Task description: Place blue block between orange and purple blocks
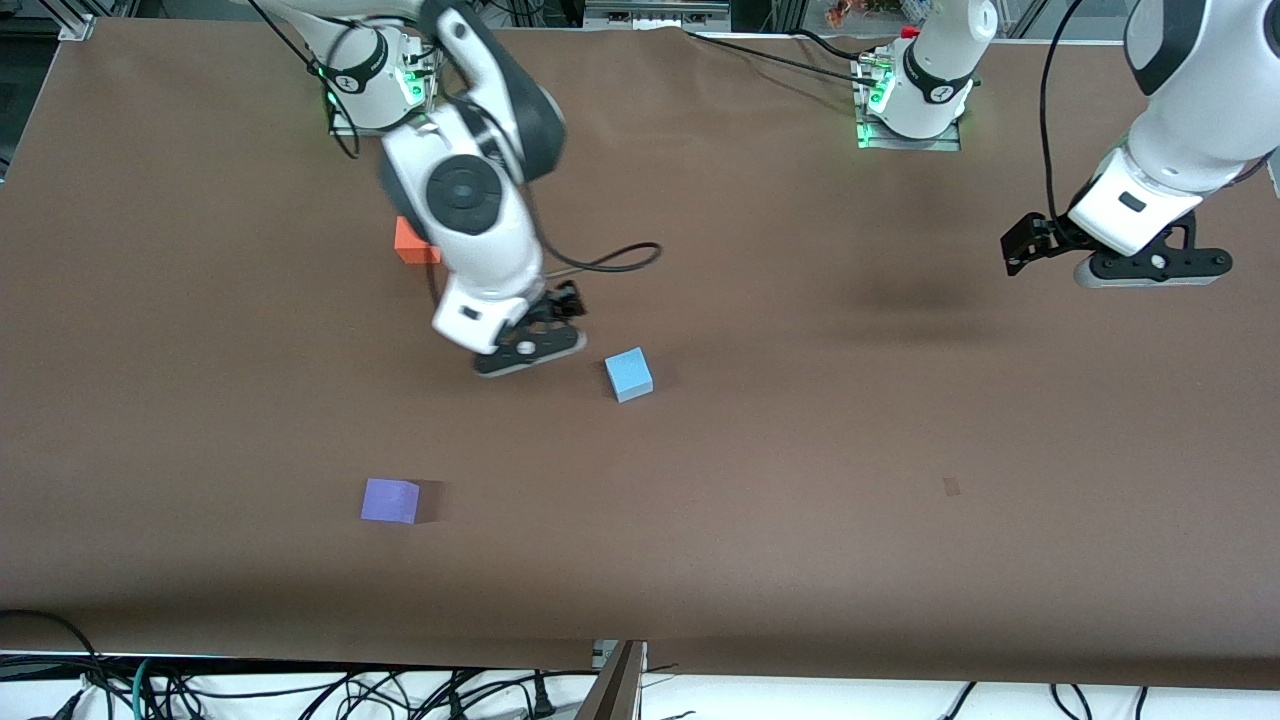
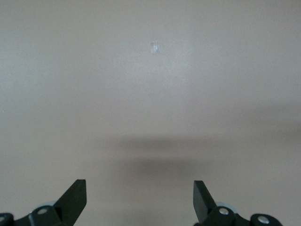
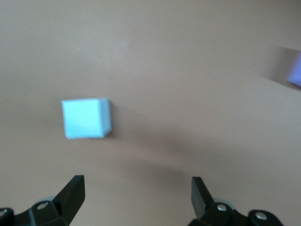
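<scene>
The table (image 1: 800, 450) has a brown matt cover that looks smooth, like paper or cloth. The blue block (image 1: 628, 374), the purple block (image 1: 390, 500) and the orange block (image 1: 412, 243) all look matt and plain, with no shine. The arms have shiny white plastic shells, and the fingers (image 3: 70, 190) look like dull black plastic.

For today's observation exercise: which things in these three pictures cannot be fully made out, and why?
- Orange block, front view: partly hidden by the right arm.
- Purple block, right wrist view: cut off at the edge, blurred.
- Right claw, front view: motion-blurred.
- Pale mark on the table, left wrist view: too small to identify.
</scene>
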You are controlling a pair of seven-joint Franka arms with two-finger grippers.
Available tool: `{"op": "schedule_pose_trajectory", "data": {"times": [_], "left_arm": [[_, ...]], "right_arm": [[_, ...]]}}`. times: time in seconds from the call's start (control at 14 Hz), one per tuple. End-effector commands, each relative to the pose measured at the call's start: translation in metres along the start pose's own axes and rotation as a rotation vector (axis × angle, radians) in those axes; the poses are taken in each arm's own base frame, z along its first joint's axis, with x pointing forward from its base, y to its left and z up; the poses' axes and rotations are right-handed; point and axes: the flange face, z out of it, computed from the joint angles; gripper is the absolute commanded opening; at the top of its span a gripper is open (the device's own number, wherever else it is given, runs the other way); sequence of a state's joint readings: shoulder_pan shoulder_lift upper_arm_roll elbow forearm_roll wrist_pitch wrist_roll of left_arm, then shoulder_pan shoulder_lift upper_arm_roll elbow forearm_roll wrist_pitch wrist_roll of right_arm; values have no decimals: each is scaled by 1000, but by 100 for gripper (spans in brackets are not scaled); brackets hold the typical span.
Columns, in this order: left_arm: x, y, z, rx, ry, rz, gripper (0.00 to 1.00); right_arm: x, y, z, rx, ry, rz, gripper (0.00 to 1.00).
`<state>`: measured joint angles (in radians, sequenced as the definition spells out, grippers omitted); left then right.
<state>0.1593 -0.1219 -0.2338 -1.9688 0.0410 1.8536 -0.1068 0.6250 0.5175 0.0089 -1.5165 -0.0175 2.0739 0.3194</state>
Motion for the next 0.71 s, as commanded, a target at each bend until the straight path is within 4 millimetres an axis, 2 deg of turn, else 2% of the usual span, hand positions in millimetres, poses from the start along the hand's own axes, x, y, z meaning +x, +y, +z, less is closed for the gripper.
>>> {"op": "schedule_pose_trajectory", "data": {"times": [0.0,0.14,0.21,0.43,0.64], "left_arm": [[21,3,-29,-19,41,22,100],[40,0,-43,-33,23,19,100],[44,-2,-44,-36,8,15,100],[43,-3,-42,-34,-15,13,100],[44,-3,-55,-78,6,1,100]], "right_arm": [[7,-29,30,14,54,-16,100],[7,-42,47,24,78,-35,100],[5,-48,56,24,77,-44,100],[6,-54,80,31,89,-54,100],[10,-58,103,49,136,-57,100]]}}
